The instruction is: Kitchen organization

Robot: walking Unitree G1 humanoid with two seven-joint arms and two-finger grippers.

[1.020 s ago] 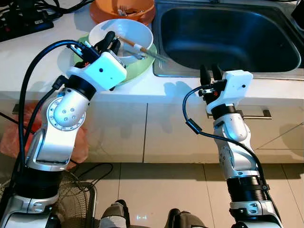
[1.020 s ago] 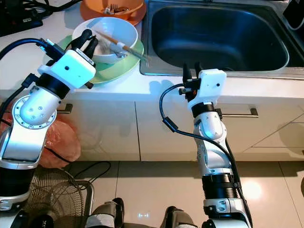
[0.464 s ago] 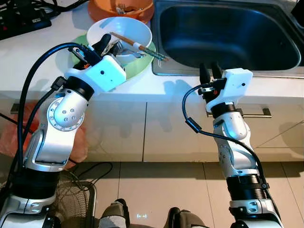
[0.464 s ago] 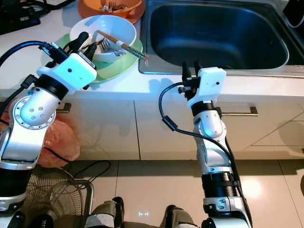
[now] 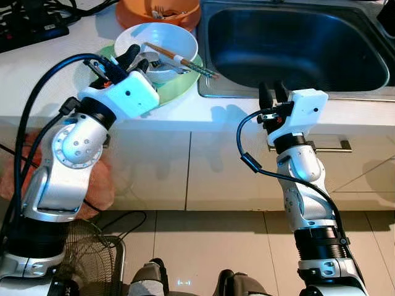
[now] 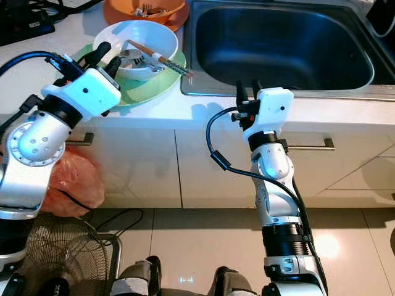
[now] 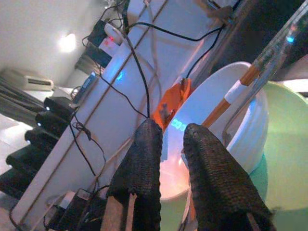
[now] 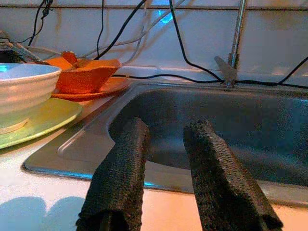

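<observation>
A white bowl [image 5: 166,38] stands on a green plate [image 5: 180,84] on the white counter, left of the steel sink [image 5: 296,43]. Chopsticks [image 5: 176,57] and a metal utensil lie across the bowl. My left gripper [image 5: 136,54] is at the bowl's left rim. In the left wrist view the rim [image 7: 169,159] shows in the narrow gap of the gripper [image 7: 171,137], whose fingers stand slightly open. My right gripper [image 5: 272,91] is open and holds nothing. It sits at the counter's front edge, pointing into the sink [image 8: 216,125].
An orange bowl [image 5: 162,13] holding cutlery sits behind the white bowl. A black power strip [image 5: 31,24] and cables lie at the far left. Below are cupboard doors with a handle [image 5: 336,148], an orange bag [image 5: 105,188] and a fan.
My left arm has drawn back a little to the left, so its fingers went from over the bowl to its left rim. Bowl, plate and right arm have stayed put.
</observation>
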